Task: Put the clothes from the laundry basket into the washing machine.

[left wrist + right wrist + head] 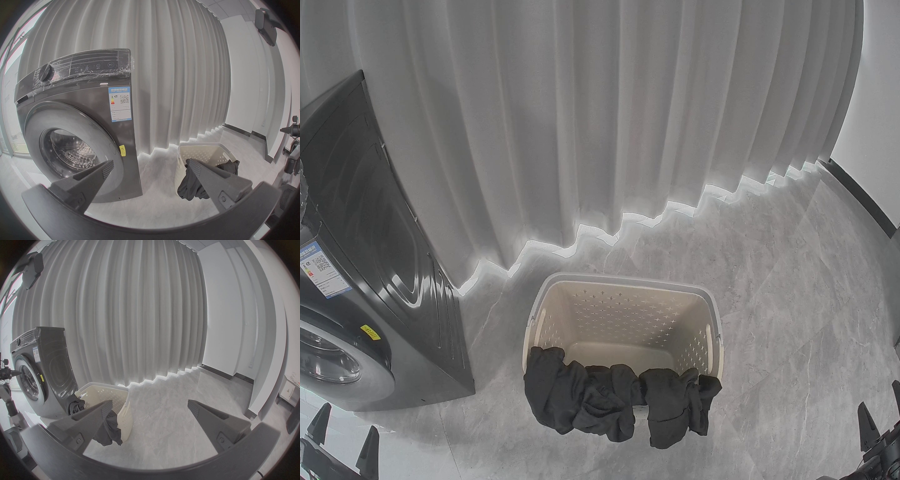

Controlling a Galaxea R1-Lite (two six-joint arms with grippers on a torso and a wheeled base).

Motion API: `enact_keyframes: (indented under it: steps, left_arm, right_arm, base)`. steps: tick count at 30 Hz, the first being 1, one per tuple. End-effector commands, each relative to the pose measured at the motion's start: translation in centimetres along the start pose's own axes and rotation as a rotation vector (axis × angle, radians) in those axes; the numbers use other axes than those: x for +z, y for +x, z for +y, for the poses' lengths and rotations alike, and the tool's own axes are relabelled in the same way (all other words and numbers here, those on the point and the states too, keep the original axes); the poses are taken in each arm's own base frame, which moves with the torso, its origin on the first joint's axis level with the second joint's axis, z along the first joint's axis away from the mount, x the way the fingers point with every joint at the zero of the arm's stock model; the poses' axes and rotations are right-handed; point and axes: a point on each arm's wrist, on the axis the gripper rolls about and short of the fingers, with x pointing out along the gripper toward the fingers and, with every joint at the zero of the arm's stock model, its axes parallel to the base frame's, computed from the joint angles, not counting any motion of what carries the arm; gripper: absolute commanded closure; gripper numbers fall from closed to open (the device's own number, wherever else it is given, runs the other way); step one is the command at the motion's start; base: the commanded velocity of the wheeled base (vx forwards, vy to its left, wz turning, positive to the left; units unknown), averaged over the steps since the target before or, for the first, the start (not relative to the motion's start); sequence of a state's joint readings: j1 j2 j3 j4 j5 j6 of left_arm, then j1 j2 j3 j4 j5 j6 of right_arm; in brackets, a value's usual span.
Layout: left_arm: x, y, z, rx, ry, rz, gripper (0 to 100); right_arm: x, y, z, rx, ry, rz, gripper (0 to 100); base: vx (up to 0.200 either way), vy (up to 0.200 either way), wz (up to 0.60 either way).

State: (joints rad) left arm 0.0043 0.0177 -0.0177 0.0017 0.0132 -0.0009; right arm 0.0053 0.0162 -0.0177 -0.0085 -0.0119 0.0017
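A beige perforated laundry basket (625, 294) stands on the floor before the curtain. Black clothes (615, 397) hang over its near rim, and the basket (206, 153) with the clothes (193, 187) also appears in the left wrist view. The basket (103, 394) and clothes (107, 430) appear again in the right wrist view. The dark grey washing machine (369, 275) stands at the left, its round door opening (68, 151) showing the drum. My left gripper (150, 165) is open and empty, low at the near left (344, 434). My right gripper (150, 405) is open and empty at the near right (881, 409).
A long grey curtain (600, 112) covers the wall behind the basket. Grey tiled floor (800, 300) spreads to the right, up to a wall with a dark baseboard (862, 194). Bare floor lies between the machine and the basket.
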Motion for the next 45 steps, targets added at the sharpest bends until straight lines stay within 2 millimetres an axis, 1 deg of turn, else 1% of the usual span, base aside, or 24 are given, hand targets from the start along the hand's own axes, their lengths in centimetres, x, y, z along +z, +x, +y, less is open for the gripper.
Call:
enact_keyframes:
  steps: [1,4,19,25,45]
  left_arm:
    - [-0.53,0.03,0.00,0.001,0.001,0.006,0]
    - [-0.52,0.03,0.00,0.001,-0.002,0.004,0]
    - [-0.52,0.03,0.00,-0.001,-0.002,0.004,0]
    - [-0.50,0.03,0.00,-0.001,-0.002,0.003,0]
    - [-0.50,0.03,0.00,-0.001,-0.004,0.003,0]
  right_arm:
    - [-0.49,0.10,0.00,0.000,0.000,0.013,0]
    - [-0.49,0.10,0.00,0.000,0.000,0.013,0]
    - [-0.49,0.10,0.00,0.000,0.000,0.013,0]
    - [-0.49,0.10,0.00,0.002,0.000,0.013,0]
    - [-0.49,0.10,0.00,0.000,0.000,0.013,0]
  base:
    - [0.200,0.000,0.00]
    - [0.200,0.000,0.00]
    - [0.000,0.000,0.00]
    - [0.200,0.000,0.00]
    - [0.000,0.000,0.00]
